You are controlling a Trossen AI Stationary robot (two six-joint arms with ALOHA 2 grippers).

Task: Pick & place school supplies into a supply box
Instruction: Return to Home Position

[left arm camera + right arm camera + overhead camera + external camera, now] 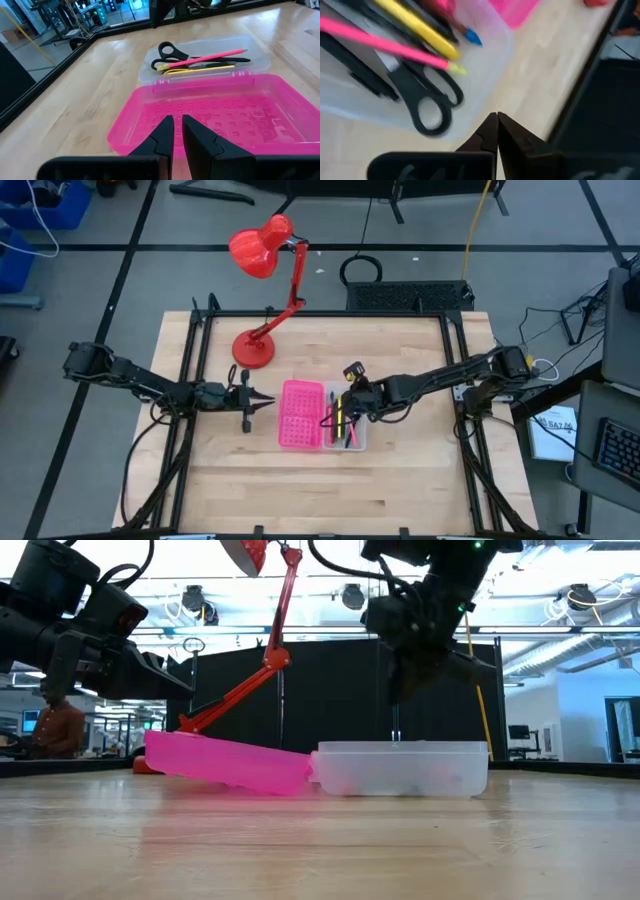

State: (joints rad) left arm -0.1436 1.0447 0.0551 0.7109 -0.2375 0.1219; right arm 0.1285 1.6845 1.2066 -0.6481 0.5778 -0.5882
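**Plastic sticks in the tray: light, slick, easy to roll**

Pink pencil [205, 57], yellow pen [200, 69] and dark-handled scissors [400, 80] lie lengthwise in the clear tray [400, 772], the right half of the supply box. Its pink perforated half [210, 84] lies open to the left, with its outer edge raised.

The right gripper [496, 115] hovers over the tray's far end, fingers pressed together on nothing. The left gripper [176, 118] points at the pink half from the left, fingers almost touching, empty.

The sticks look light, stiff, round and slippery, so they are best pinched mid-shaft, across the barrel. The scissors are probably heavier, and the pivot seems the balanced hold. The thin-walled case would likely skid if nudged.
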